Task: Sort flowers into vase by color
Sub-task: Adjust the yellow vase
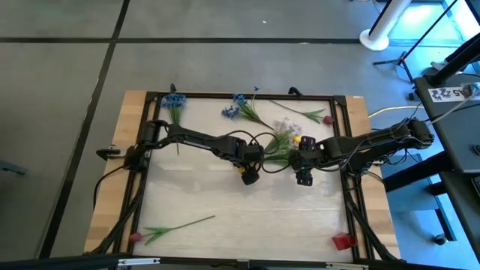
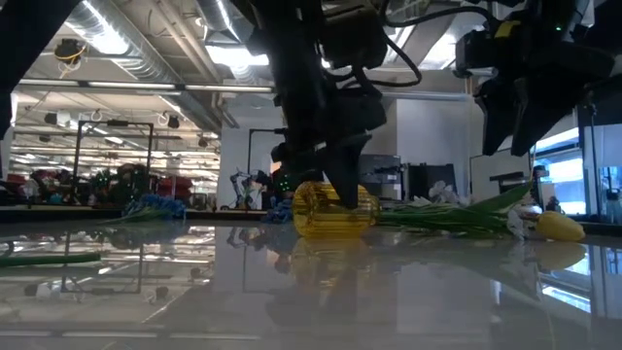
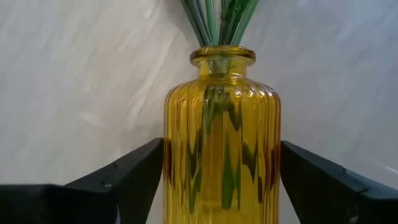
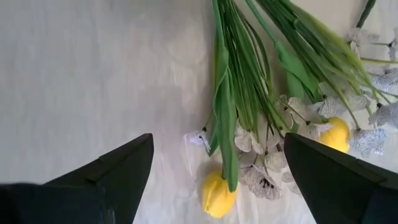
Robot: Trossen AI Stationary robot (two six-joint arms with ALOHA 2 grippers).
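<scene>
White tabletop (image 1: 225,202), wood-edged. Yellow vase (image 3: 221,143) lying mid-tabletop, stems in its neck, between open left fingers (image 3: 134,171). Right gripper (image 4: 214,180) spread, released, over yellow and white flowers (image 4: 249,124) right of vase. Blue flowers (image 1: 174,100) far left; pink flower (image 1: 161,229) near left.

You had the high view looking straight down on the whole table (image 1: 187,196), the low view level across its top into the room. The left wrist view sat close to the yellow vase (image 3: 221,143), which the low view shared.
</scene>
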